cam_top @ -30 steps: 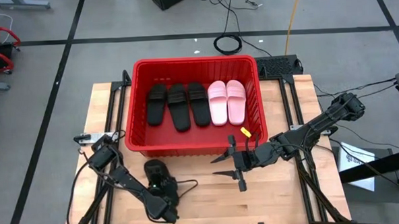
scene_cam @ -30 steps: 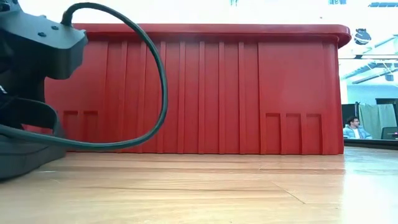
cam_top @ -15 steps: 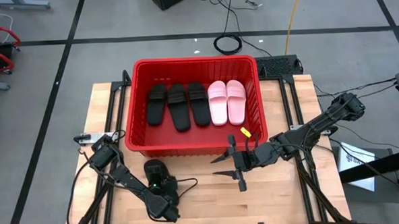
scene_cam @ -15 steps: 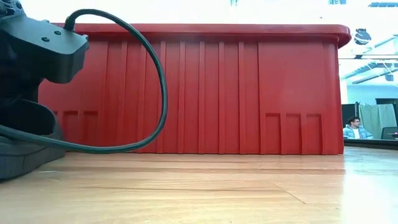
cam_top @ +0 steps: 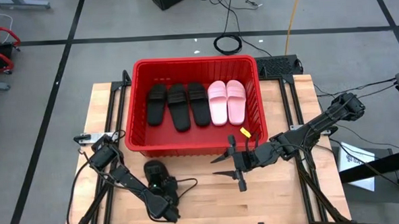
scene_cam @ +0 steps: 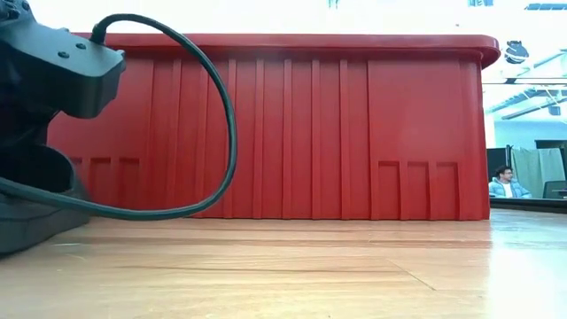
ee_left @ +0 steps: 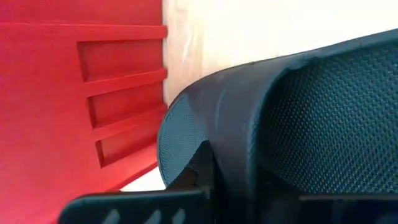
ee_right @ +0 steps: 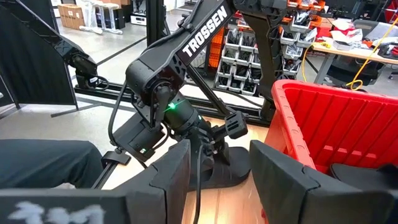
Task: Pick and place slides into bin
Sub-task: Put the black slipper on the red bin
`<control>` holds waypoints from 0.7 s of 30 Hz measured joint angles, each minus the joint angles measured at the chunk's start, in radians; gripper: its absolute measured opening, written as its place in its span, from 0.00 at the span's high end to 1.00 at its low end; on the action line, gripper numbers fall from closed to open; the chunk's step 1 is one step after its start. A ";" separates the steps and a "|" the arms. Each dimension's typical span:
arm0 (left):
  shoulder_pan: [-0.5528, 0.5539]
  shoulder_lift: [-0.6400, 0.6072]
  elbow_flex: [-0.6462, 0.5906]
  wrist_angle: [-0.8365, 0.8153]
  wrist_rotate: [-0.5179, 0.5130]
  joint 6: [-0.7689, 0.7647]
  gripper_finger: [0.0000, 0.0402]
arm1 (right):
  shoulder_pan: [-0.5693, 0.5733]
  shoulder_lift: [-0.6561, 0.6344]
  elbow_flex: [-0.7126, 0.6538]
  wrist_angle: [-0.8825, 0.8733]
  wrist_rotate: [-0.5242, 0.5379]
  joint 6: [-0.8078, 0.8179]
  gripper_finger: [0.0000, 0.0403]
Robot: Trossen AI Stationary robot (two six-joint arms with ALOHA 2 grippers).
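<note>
High view: red bin [cam_top: 135, 101] on wooden counter [cam_top: 203, 199], five slides inside in a row, three black [cam_top: 177, 105], two pink [cam_top: 226, 101]. Sixth slide, black [cam_top: 155, 173], on counter just in front of bin's near wall, left side. Left pincer [cam_top: 161, 189] down on this slide, fingers closed onto it. Right pincer [cam_top: 234, 166] sits over counter near bin's front right corner, fingers spread, nothing between them.

Low view: bin wall [scene_cam: 354, 133] fills the middle; left arm body and cable [scene_cam: 53, 71] at left edge, black slide [scene_cam: 35, 226] low on counter beneath it. Person [scene_cam: 503, 183] far back in room.

Left wrist view: slide's textured black strap [ee_left: 311, 118] very close, bin wall [ee_left: 74, 93] beside it.

Right wrist view: own fingers [ee_right: 171, 174] apart, empty; left arm [ee_right: 168, 81] across counter, on black slide [ee_right: 227, 171]; bin [ee_right: 336, 124] beside it.
</note>
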 joint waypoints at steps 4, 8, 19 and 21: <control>-0.001 0.000 0.037 0.001 0.005 0.007 0.99 | 0.000 0.000 0.000 0.000 0.000 0.000 0.62; -0.001 0.000 0.087 0.004 -0.001 0.027 0.98 | 0.000 0.000 0.000 0.000 0.000 0.000 0.62; -0.035 0.000 0.198 -0.023 -0.095 0.054 0.99 | 0.000 0.000 0.000 -0.001 0.000 0.000 0.62; -0.044 0.000 0.216 -0.046 -0.105 0.052 0.99 | 0.000 0.000 0.000 -0.002 0.000 0.000 0.62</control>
